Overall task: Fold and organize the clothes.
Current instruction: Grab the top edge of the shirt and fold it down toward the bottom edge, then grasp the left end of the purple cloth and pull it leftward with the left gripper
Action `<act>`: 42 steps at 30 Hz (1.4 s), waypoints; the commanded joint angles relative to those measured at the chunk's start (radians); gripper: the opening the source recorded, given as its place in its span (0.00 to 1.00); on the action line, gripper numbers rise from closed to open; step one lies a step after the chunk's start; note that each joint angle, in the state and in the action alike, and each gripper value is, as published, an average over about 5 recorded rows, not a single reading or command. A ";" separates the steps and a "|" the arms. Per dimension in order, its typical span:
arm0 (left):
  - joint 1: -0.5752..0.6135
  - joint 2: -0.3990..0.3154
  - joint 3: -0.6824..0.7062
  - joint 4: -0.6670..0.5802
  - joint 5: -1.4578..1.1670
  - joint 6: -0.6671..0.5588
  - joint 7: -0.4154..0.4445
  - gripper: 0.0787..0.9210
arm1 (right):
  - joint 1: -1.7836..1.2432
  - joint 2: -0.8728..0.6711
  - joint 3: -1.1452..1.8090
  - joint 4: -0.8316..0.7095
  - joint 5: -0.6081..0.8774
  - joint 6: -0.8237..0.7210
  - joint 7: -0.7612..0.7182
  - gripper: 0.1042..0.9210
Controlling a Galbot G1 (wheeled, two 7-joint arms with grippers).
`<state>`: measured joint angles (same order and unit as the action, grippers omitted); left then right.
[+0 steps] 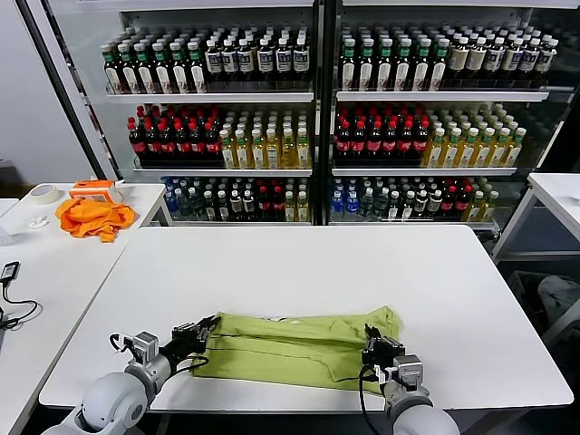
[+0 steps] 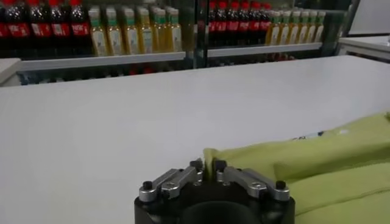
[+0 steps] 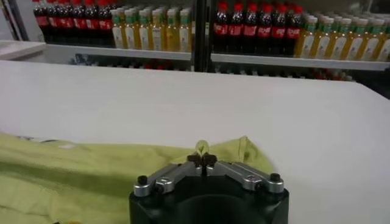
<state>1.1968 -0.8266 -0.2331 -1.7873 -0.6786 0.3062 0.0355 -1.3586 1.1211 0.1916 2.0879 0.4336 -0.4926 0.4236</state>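
Your lime-green T-shirt (image 1: 294, 348) lies flat on the white table (image 1: 299, 272), close to the table's near edge. It is folded into a long strip that runs from side to side. You can see soft creases along it. A bit of white print shows at its far edge. One end corner sticks up a little.

right tool (image 3: 202, 160) pinching green T-shirt (image 3: 73, 176), white table (image 3: 183, 103)

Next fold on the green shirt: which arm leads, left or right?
Likely neither alone. The left gripper pinches the lime-green T-shirt at its left end and the right gripper at its right end, but both are now opening to let it go.
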 commanded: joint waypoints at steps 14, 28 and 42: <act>0.106 -0.075 -0.002 -0.166 -0.120 0.063 -0.441 0.68 | -0.093 -0.001 0.099 0.160 -0.071 0.033 -0.007 0.70; 0.135 -0.128 0.012 -0.140 -0.119 0.100 -0.479 0.88 | -0.093 -0.009 0.109 0.122 -0.072 0.044 -0.004 0.88; 0.135 -0.154 0.034 -0.146 -0.110 0.093 -0.452 0.52 | -0.088 -0.006 0.112 0.110 -0.077 0.046 -0.003 0.88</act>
<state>1.3249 -0.9637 -0.2090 -1.9430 -0.7859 0.3769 -0.3987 -1.4443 1.1142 0.2995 2.1990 0.3591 -0.4480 0.4201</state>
